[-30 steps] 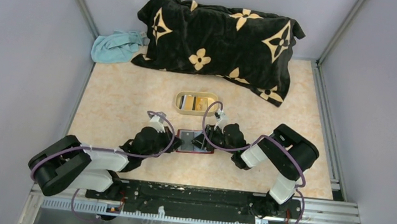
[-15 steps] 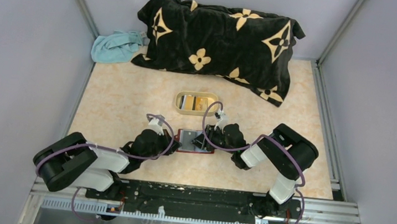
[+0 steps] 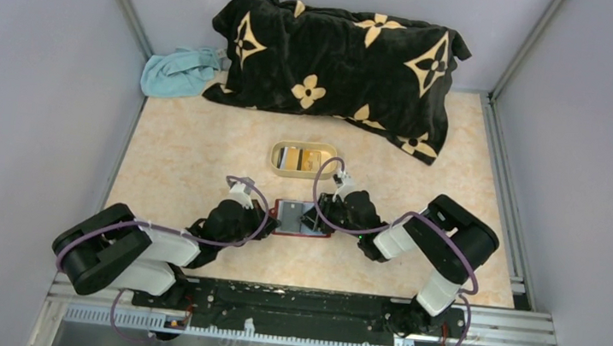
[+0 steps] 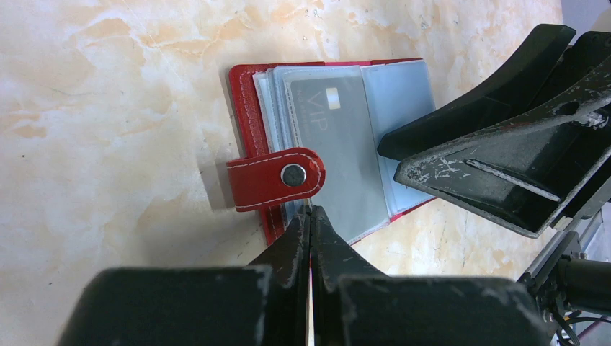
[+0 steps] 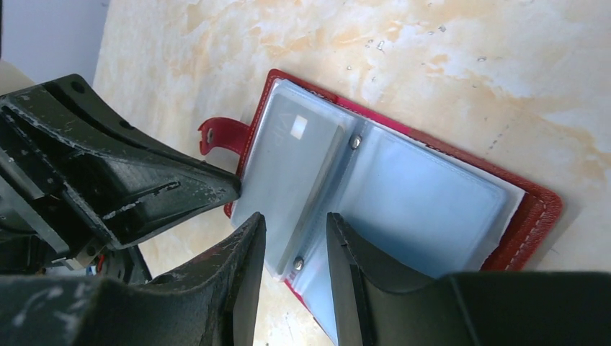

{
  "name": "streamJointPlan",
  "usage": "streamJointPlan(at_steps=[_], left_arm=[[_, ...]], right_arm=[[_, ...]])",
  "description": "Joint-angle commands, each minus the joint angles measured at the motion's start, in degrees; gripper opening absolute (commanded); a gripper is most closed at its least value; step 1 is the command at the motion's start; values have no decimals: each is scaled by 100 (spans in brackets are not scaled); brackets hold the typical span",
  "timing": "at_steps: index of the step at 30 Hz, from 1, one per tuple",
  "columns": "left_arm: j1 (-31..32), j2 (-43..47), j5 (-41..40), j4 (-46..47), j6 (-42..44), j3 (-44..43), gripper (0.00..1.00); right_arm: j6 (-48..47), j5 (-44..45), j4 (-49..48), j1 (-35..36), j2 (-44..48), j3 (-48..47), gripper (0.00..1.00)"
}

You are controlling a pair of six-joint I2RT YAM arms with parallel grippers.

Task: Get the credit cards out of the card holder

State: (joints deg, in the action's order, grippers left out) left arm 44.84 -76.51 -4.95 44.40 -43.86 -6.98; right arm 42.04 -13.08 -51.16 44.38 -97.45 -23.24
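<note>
The card holder [image 3: 291,219] lies open on the counter [image 3: 184,160], between the two arms and just this side of a beige oval tray [image 3: 274,158]. From the top view it is only a small red rectangle, half hidden under the left gripper [image 3: 268,218] and the right gripper [image 3: 312,218]. That view alone shows the tray holding several cards [image 3: 305,157], black and orange-yellow. It also shows a black flower-patterned blanket [image 3: 341,56] and a blue cloth [image 3: 178,71] at the far edge.

The left wrist view gives the detail. The card holder [image 4: 248,108] has clear blue-grey sleeves, and a grey card [image 4: 335,137] marked VIP sits in the top sleeve on the left page. The red tab [image 4: 277,176] with its snap sticks up from the holder's left edge. The left gripper [image 4: 311,213] is pressed fully together, its tip at the holder's near edge just under the tab. I cannot tell whether it pinches a sleeve.

The right wrist view shows the other side. The right gripper [image 5: 294,229] stands partly apart, its fingers [image 5: 248,238] straddling the riveted spine of the sleeves, with nothing clamped between them. Here the right page of the card holder [image 5: 432,209] looks like empty plastic. The grey card [image 5: 295,166] is in the left page, and the left gripper [image 5: 234,189] touches the holder's edge beside the tab [image 5: 220,133].
</note>
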Motion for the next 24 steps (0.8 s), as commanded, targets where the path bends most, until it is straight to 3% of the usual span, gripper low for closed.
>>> streamJointPlan(at_steps=[1, 10, 24], left_arm=[[-37, -152, -13, -219, 76, 76, 0], [-37, -122, -32, -287, 112, 79, 0], [-38, -400, 63, -72, 76, 66, 0]], right_arm=[[-238, 232, 288, 14, 234, -34, 38], [32, -199, -321, 104, -357, -264, 38], [43, -205, -223, 211, -54, -328, 38]])
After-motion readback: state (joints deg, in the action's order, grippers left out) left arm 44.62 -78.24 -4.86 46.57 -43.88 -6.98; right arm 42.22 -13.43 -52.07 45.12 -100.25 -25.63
